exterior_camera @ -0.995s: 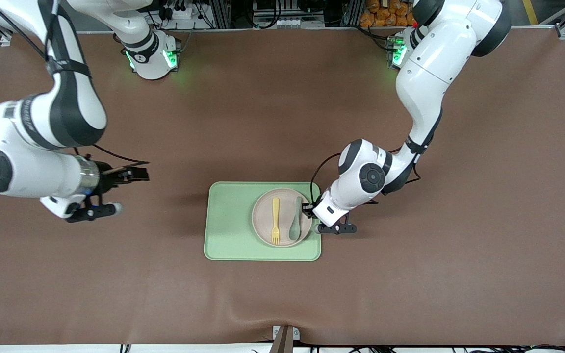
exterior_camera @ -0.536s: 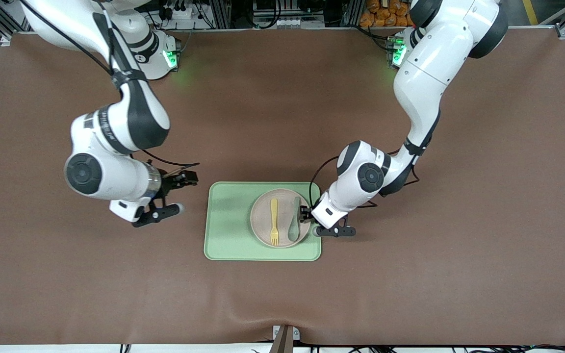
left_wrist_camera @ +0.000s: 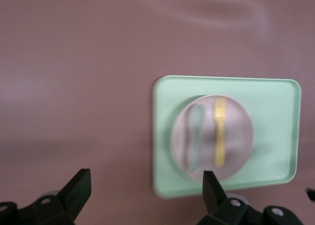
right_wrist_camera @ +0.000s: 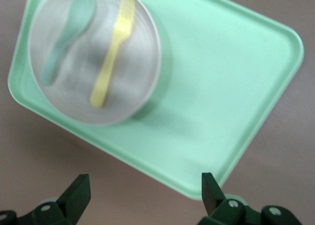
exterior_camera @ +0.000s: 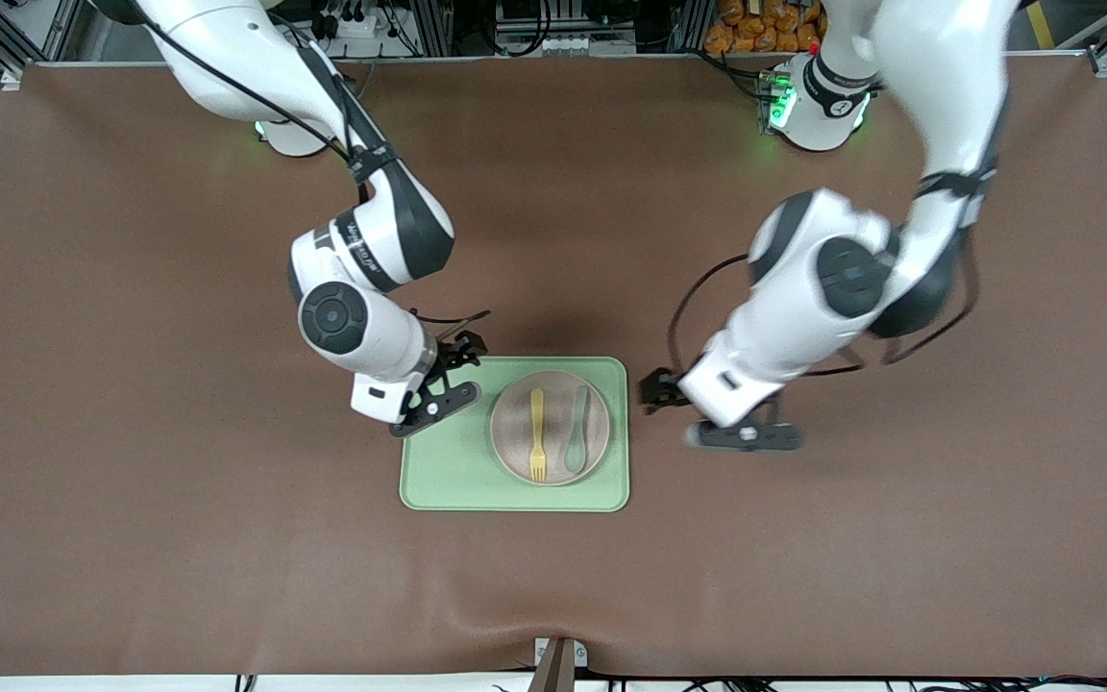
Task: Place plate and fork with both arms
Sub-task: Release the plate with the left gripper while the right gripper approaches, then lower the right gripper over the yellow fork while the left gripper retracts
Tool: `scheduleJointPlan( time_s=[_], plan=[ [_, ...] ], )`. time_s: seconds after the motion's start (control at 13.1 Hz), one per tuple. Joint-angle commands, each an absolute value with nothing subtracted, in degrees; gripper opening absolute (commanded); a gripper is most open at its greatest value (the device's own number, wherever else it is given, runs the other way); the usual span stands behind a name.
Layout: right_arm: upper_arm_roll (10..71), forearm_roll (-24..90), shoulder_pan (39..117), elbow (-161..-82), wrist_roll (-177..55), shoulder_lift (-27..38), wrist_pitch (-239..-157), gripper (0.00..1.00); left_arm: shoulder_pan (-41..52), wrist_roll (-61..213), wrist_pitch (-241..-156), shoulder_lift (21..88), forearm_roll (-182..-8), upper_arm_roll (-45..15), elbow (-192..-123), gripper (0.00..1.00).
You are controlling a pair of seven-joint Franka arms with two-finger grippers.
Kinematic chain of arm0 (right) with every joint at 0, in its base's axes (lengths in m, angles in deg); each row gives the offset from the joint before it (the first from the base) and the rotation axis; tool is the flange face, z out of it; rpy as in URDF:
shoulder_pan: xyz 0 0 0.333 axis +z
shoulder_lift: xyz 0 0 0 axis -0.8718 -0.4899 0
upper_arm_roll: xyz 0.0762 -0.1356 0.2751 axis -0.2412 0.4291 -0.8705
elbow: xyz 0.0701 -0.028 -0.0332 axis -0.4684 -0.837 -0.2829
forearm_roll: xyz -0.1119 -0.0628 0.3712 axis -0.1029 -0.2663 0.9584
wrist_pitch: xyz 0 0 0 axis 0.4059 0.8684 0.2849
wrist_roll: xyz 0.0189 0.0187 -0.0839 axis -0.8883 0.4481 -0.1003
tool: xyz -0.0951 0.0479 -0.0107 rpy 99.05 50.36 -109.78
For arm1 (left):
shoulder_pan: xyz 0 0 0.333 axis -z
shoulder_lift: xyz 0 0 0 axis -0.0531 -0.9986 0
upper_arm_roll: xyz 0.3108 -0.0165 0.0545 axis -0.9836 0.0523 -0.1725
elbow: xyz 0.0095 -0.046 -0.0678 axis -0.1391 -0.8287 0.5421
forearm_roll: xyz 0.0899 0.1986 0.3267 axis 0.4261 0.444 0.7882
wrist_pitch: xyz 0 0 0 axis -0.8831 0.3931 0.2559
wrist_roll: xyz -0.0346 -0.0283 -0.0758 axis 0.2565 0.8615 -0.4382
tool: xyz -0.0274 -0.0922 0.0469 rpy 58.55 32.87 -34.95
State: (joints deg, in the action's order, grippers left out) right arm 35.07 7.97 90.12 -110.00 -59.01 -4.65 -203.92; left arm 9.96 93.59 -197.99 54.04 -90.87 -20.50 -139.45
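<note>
Over tray [exterior_camera: 448, 461] corner: right end effector [exterior_camera: 457, 370], seemingly spread.

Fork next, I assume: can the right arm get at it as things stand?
Probably yes. The right gripper hangs open over the tray, beside the plate; the fork lies uncovered, the spoon apart.

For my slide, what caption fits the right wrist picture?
Open right gripper above the green tray, where fork and spoon lie on the plate.

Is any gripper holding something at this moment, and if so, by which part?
Nothing is held. The left gripper is open over the table beside the tray; the right gripper is open over the tray's edge. The fork lies on the plate.
</note>
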Motion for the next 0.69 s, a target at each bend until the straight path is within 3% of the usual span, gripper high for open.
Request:
scheduleJointPlan(
  time_s=[0.0, 0.23, 0.38, 0.61],
  plan=[
    [35.60, 8.29, 92.65, -106.73, -58.48, -9.87, -211.51, 1.00, 2.09, 92.96, -189.46, 62.28, -89.75, -19.77, -142.42, 1.00],
    [35.69, 8.20, 94.77, -106.38, -58.39, -12.78, -218.73, 1.00, -5.65, 86.39, -180.75, 68.88, -89.05, -20.21, -142.24, 1.00],
    [35.69, 8.12, 94.77, -105.24, -58.39, -14.36, -220.07, 1.00, -9.27, 84.87, -174.69, 72.75, -88.26, -20.21, -142.50, 1.00],
    [35.86, 7.77, 96.78, -101.90, -52.10, -17.35, -220.07, 1.00, -13.58, 84.25, -171.93, 77.50, -88.34, -20.12, -144.17, 1.00]
  ],
)
